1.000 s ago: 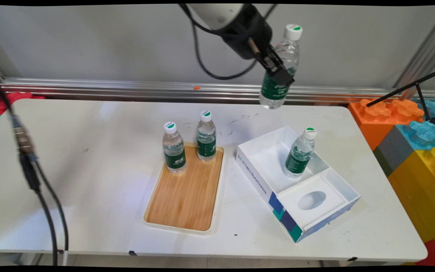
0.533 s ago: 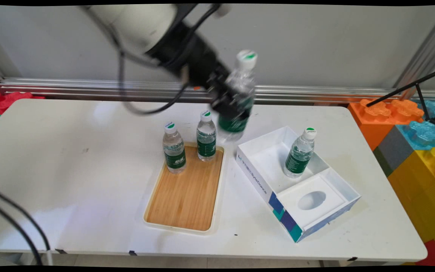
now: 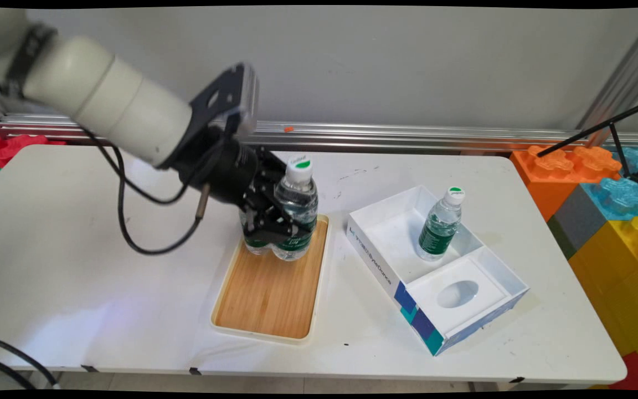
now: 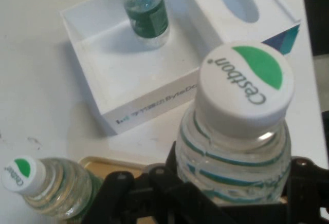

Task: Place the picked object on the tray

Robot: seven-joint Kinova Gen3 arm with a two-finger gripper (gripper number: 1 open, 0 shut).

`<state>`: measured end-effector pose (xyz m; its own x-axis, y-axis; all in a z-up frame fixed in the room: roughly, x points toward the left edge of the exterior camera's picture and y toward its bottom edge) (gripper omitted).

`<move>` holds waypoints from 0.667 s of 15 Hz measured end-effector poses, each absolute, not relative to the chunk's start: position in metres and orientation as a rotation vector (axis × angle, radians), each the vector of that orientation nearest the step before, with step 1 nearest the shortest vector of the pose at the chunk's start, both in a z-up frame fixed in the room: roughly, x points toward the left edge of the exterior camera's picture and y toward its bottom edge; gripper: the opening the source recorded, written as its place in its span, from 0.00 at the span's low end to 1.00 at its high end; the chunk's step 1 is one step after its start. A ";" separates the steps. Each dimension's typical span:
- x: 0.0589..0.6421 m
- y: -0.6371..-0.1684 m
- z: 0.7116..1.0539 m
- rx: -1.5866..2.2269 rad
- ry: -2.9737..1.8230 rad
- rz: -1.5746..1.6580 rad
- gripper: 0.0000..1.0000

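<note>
My gripper (image 3: 284,233) is shut on a clear water bottle (image 3: 297,213) with a green label and a white cap, held upright low over the far end of the wooden tray (image 3: 269,299). In the hand view the held bottle (image 4: 236,131) fills the lower right, between the black fingers (image 4: 123,193). A second such bottle (image 4: 46,190) stands on the tray just beside it; in the main view only its base (image 3: 253,249) shows behind the gripper. A third bottle (image 3: 440,224) stands in the white box (image 3: 371,260) to the right, also seen as the bottle (image 4: 148,11) in the box (image 4: 149,106).
The box has a blue and teal end and a white insert with an oval hole (image 3: 456,293). Large coloured building blocks (image 3: 601,199) are stacked off the table's right edge. A black tripod leg (image 3: 596,128) crosses above them. An aluminium rail (image 3: 407,136) runs along the wall.
The arm has swung left and down from high above the box, carrying the bottle to the far end of the tray. The bottles that stood on the tray are now largely hidden by it.
</note>
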<state>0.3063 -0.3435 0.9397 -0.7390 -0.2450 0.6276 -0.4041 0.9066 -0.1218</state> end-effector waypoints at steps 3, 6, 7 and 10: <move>0.311 -0.345 0.909 0.464 -2.420 0.372 0.00; 0.315 -0.353 0.872 0.491 -2.424 0.409 0.00; 0.315 -0.354 0.861 0.497 -2.423 0.415 0.00; 0.316 -0.358 0.837 0.514 -2.424 0.425 0.00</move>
